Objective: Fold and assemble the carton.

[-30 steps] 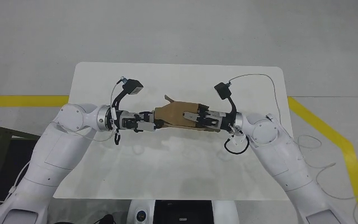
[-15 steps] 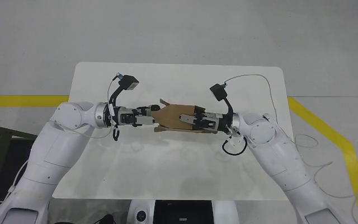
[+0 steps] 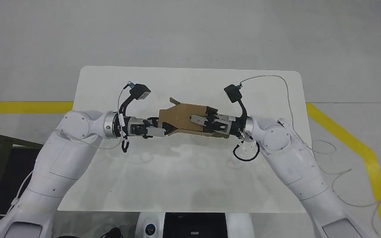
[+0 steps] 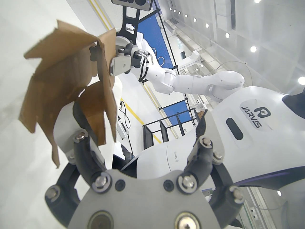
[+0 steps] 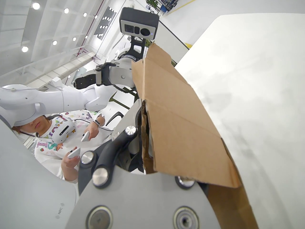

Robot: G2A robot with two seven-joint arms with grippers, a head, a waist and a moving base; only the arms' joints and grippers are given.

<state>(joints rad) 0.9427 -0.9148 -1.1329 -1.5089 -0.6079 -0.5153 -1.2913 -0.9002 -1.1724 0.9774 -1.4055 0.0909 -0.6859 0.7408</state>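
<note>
- I see a white table (image 3: 178, 172) with rounded corners filling the middle of the top view; it stands on grey floor (image 3: 178, 30).
- A thin white cable (image 3: 271, 78) loops over the table's upper right corner; I can't tell whether it rests there.
- The carton (image 3: 184, 119) sits over the centre; I can't tell whether it touches the top.
- A yellow line (image 3: 30, 107) crosses the floor at left.

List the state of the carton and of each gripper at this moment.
carton, partly folded, flaps hanging loose, gripped at one end.
left gripper, open, one finger tucked behind a carton flap.
right gripper, shut on a carton panel.
</note>
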